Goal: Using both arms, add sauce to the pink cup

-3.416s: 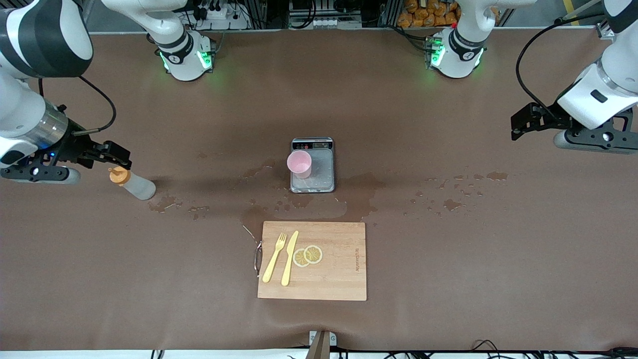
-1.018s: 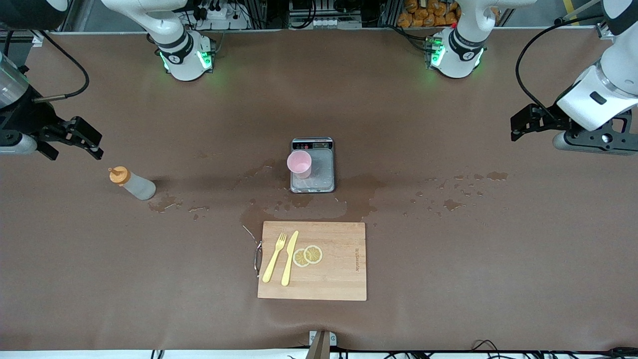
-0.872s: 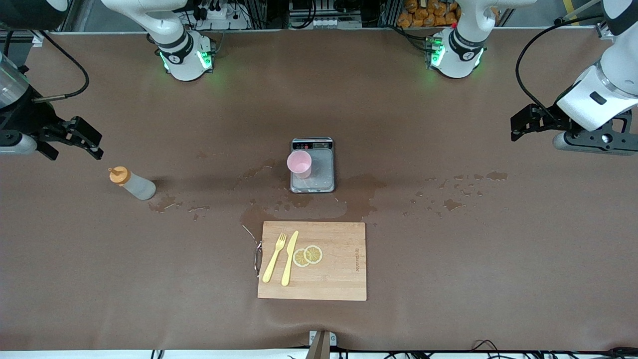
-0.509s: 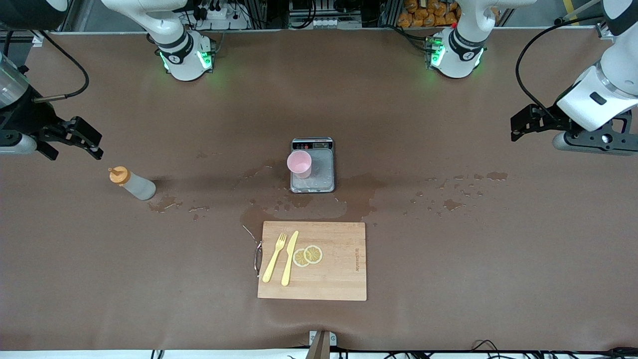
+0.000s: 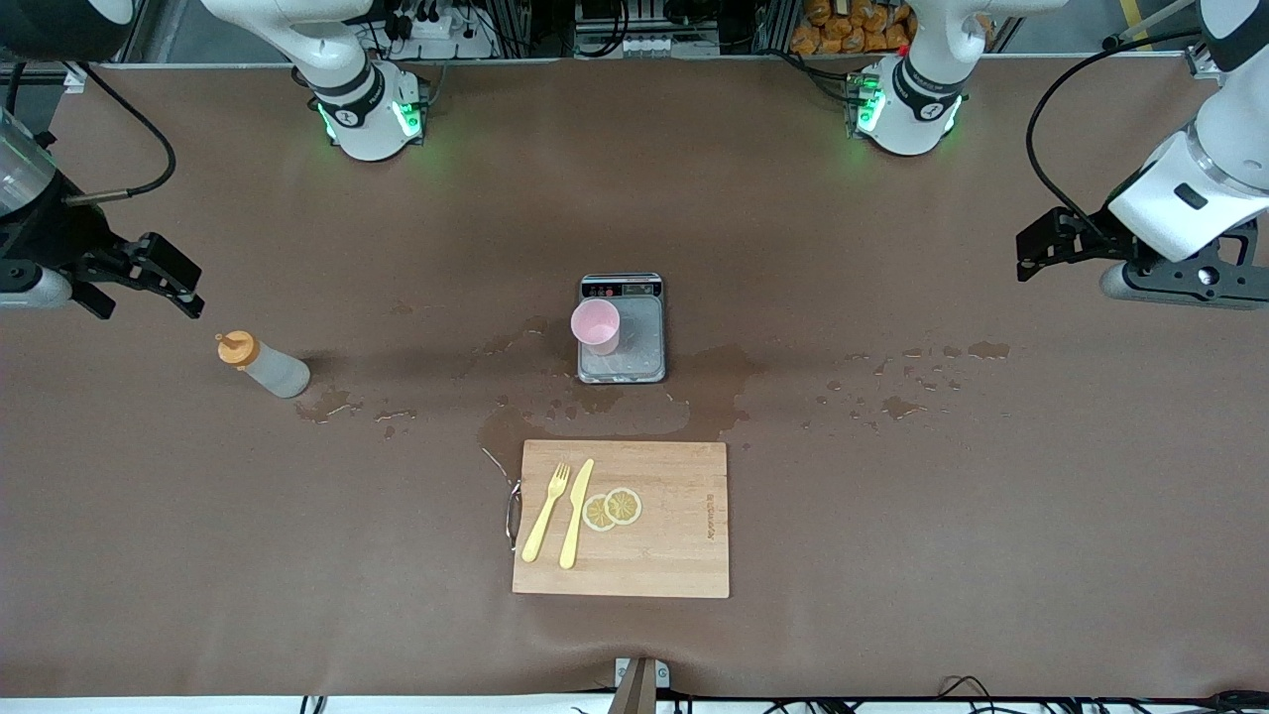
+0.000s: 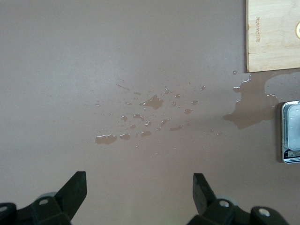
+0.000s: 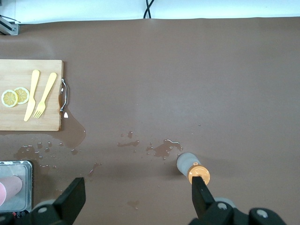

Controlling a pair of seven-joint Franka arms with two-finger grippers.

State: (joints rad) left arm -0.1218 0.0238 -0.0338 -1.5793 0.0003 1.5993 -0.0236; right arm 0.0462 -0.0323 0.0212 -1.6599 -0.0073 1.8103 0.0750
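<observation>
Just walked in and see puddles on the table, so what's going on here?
Nothing is being handled right now. The sauce bottle stands free at the right arm's end of the table, with the open right gripper in the air beside it. The pink cup sits on the grey scale mid-table. The left gripper waits open at its own end. Spilled liquid lies around the scale, near the cutting board.

Upright sauce [image 5: 264, 366] stands toward right arm's end; pink cup [image 5: 596, 325] on scale.
</observation>
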